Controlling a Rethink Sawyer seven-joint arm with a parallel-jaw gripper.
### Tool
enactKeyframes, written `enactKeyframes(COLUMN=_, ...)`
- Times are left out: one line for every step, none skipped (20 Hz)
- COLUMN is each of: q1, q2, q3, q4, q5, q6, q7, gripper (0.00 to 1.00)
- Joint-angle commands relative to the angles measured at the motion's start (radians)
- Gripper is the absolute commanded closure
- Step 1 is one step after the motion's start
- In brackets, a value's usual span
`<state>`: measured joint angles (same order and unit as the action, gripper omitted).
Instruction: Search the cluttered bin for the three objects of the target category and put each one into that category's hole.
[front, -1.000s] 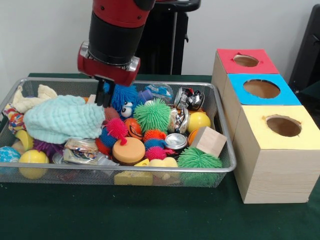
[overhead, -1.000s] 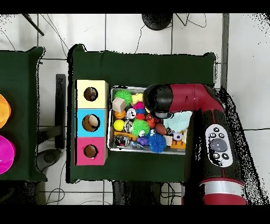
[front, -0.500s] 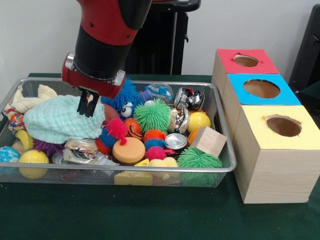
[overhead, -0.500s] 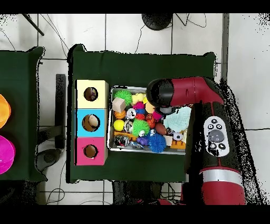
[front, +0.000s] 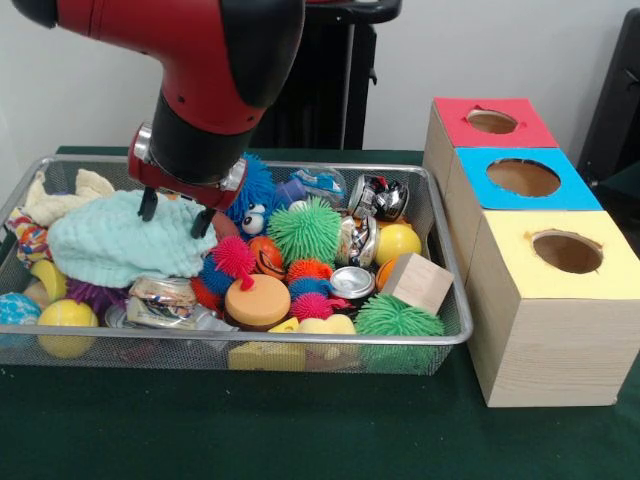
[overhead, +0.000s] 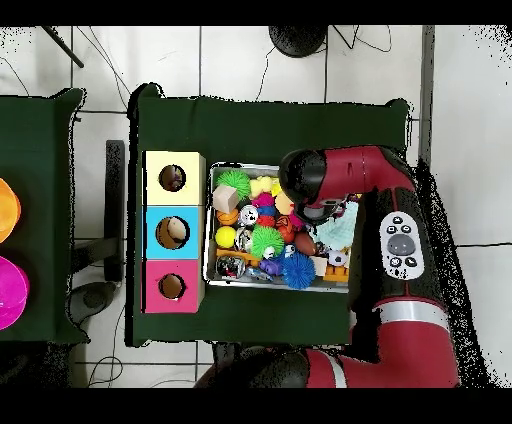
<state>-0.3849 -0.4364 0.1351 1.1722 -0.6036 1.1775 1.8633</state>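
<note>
End effector (front: 175, 212) spread wide over mint cloth (front: 120, 245).

Looks like a robotics lab: green-clothed tabletop (front: 300, 430) on a white tiled floor (overhead: 250, 60), loose cables (overhead: 110, 70) across it, test boxes (front: 530, 250) with holes.

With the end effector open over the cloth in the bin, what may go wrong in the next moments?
1. The end effector hangs open over the mint cloth. If it closes there, it may lift only cloth, which looks too bulky for a hole.
2. The cloth covers part of the bin, so things under it stay hidden.
3. A lifted cloth may drag nearby toys, such as the pink spiky ball, over the rim.
</note>
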Motion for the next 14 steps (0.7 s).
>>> enactKeyframes(q1=-0.023, q2=0.056, q3=0.049, q4=-0.042, q5=-0.048, q6=0.166, q7=-0.318, gripper=0.00)
enactKeyframes(q1=-0.026, q2=0.042, q3=0.054, q4=-0.033, q5=-0.048, q6=0.159, q7=-0.322, gripper=0.00)
enactKeyframes(q1=-0.028, q2=0.029, q3=0.055, q4=-0.026, q5=-0.046, q6=0.171, q7=-0.329, gripper=0.00)
enactKeyframes(q1=-0.029, q2=0.016, q3=0.057, q4=-0.020, q5=-0.044, q6=0.183, q7=-0.335, gripper=0.00)
enactKeyframes(q1=-0.033, q2=0.008, q3=0.061, q4=-0.015, q5=-0.044, q6=0.181, q7=-0.344, gripper=0.00)
enactKeyframes(q1=-0.037, q2=0.001, q3=0.066, q4=-0.011, q5=-0.045, q6=0.179, q7=-0.352, gripper=0.00)
enactKeyframes(q1=-0.047, q2=-0.009, q3=0.067, q4=0.002, q5=-0.044, q6=0.174, q7=-0.362, gripper=0.00)
enactKeyframes(q1=-0.058, q2=-0.019, q3=0.068, q4=0.015, q5=-0.043, q6=0.169, q7=-0.372, gripper=0.00)
enactKeyframes(q1=-0.065, q2=-0.035, q3=0.071, q4=0.028, q5=-0.039, q6=0.165, q7=-0.380, gripper=0.00)
enactKeyframes(q1=-0.073, q2=-0.053, q3=0.078, q4=0.043, q5=-0.030, q6=0.155, q7=-0.385, gripper=0.00)
enactKeyframes(q1=-0.082, q2=-0.061, q3=0.086, q4=0.051, q5=-0.025, q6=0.139, q7=-0.392, gripper=0.00)
enactKeyframes(q1=-0.090, q2=-0.070, q3=0.096, q4=0.064, q5=-0.022, q6=0.122, q7=-0.407, gripper=0.00)
enactKeyframes(q1=-0.093, q2=-0.080, q3=0.099, q4=0.075, q5=-0.019, q6=0.117, q7=-0.407, gripper=0.00)
enactKeyframes(q1=-0.096, q2=-0.090, q3=0.103, q4=0.085, q5=-0.017, q6=0.111, q7=-0.407, gripper=0.00)
